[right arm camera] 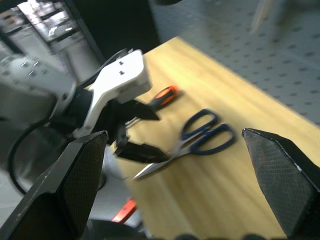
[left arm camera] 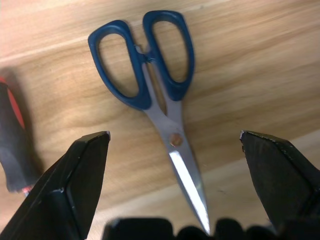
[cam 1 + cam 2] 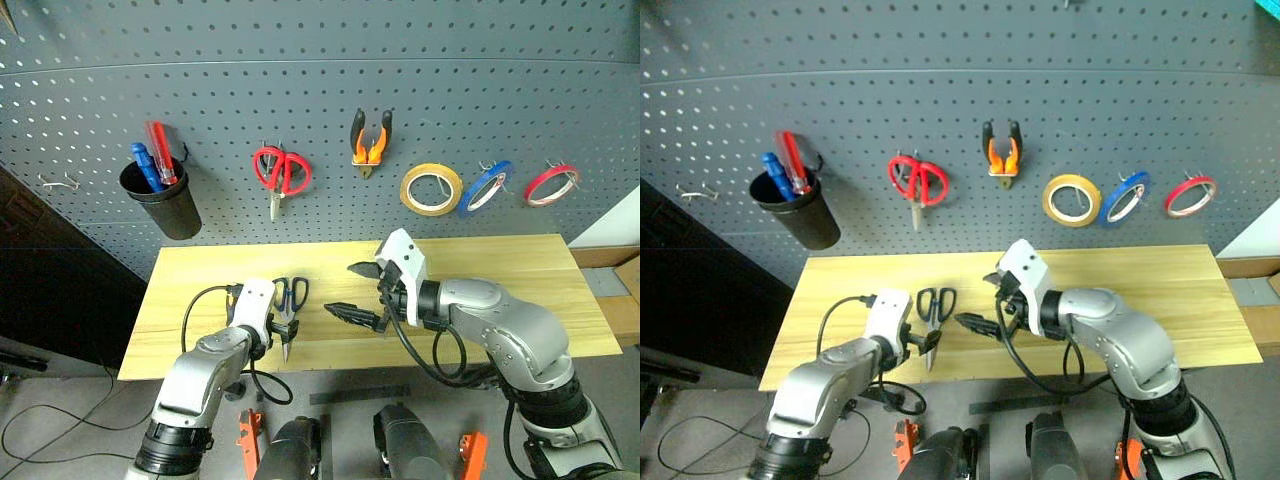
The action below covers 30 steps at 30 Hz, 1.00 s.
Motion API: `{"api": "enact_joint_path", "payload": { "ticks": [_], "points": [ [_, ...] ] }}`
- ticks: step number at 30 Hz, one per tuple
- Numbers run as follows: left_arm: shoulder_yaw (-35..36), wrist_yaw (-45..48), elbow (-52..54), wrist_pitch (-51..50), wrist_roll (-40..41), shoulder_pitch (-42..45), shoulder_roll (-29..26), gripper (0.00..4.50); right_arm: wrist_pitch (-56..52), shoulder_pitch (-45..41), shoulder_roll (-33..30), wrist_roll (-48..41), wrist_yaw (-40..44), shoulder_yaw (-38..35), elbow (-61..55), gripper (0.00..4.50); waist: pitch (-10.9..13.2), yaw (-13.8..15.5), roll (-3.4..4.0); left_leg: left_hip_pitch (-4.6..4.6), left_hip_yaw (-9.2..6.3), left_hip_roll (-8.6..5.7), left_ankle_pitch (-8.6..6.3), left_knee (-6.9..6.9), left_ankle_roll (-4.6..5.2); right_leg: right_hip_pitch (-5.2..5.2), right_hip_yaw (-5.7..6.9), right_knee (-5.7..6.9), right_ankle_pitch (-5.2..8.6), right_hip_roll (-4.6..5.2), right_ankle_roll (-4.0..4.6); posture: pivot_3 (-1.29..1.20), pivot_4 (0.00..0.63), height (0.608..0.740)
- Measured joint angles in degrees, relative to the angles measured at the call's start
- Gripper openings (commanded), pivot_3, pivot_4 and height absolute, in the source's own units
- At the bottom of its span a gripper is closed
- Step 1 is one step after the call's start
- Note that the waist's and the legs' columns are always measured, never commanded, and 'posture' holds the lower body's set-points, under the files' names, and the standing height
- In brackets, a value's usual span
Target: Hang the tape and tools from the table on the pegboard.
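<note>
The perforated dark grey pegboard point(image 3: 300, 70) carries the glossy yellow-tan tape ring point(image 3: 431, 189) and orange-handled pliers point(image 3: 370, 141). On the grained pale wooden table point(image 3: 500, 270), blue-handled steel scissors point(image 2: 155, 95) are framed by the left gripper point(image 2: 175, 145), fingers spread; the right gripper point(image 3: 358, 292) is likewise spread, empty.

bare table point(image 3: 500, 290) right of the scissors point(image 3: 290, 297); screwdriver point(image 1: 162, 96) close on their left

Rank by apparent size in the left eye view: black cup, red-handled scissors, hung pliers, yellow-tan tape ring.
1. black cup
2. red-handled scissors
3. pliers and yellow-tan tape ring look about alike, so no ranking. All four hang on the pegboard, at a similar distance from the camera.
</note>
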State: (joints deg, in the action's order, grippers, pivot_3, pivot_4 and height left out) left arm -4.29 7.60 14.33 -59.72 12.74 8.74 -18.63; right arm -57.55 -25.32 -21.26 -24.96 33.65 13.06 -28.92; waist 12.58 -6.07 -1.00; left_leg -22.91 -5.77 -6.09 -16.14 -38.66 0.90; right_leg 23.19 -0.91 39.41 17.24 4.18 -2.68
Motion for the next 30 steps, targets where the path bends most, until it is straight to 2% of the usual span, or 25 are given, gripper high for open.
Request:
{"api": "enact_joint_path", "payload": {
  "ticks": [8, 15, 18, 21, 30],
  "points": [
    [0.2, -3.9, -7.5, -0.3, -3.1, 2.2, 4.4, 4.50, 0.0, 1.6, -2.0, -1.1, 0.4, 0.3, -1.6, 4.48, 0.0, 0.0, -0.04, -0.06, 0.00, -0.02, -0.03, 0.11, 0.02, -0.03, 0.01, -0.34, 0.00, 0.03, 0.00, -0.25, 0.260, 0.740],
    [0.2, -6.1, -12.4, -0.8, -4.7, 5.4, 9.6, 4.50, 3.4, 3.2, -13.5, -0.1, 7.3, 5.0, -5.1, 4.48, 0.2, 0.0, -0.29, -0.06, 0.02, -0.01, -0.05, 0.19, 0.05, -0.06, 0.05, -0.41, 0.00, 0.05, 0.00, -0.27, 0.264, 0.740],
    [1.3, -7.1, -12.9, -1.1, -4.9, 6.2, 11.5, 4.50, 4.8, 4.1, -14.6, 1.1, 7.9, 6.1, -5.1, 4.48, 0.2, -0.3, -0.30, -0.05, 0.08, 0.01, -0.04, 0.22, 0.04, -0.04, 0.02, -0.40, 0.00, 0.05, 0.00, -0.28, 0.264, 0.740],
    [3.0, -8.2, -13.7, -0.8, -5.1, 6.8, 12.5, 3.90, 5.8, 4.2, -14.4, 1.3, 7.8, 6.3, -5.1, 4.50, 0.2, -0.4, -0.34, -0.05, 0.08, 0.02, -0.04, 0.22, 0.04, -0.05, 0.04, -0.40, 0.00, 0.05, 0.00, -0.28, 0.266, 0.740],
    [6.5, -8.0, -15.7, 1.8, -5.8, 7.4, 13.0, 0.82, 5.9, 4.6, -13.9, 1.6, 6.1, 6.3, -5.1, 4.50, 0.4, -0.4, -0.47, -0.05, 0.08, 0.01, -0.04, 0.21, 0.03, -0.05, 0.04, -0.41, 0.00, 0.06, -0.01, -0.29, 0.266, 0.740]
  ]
}}
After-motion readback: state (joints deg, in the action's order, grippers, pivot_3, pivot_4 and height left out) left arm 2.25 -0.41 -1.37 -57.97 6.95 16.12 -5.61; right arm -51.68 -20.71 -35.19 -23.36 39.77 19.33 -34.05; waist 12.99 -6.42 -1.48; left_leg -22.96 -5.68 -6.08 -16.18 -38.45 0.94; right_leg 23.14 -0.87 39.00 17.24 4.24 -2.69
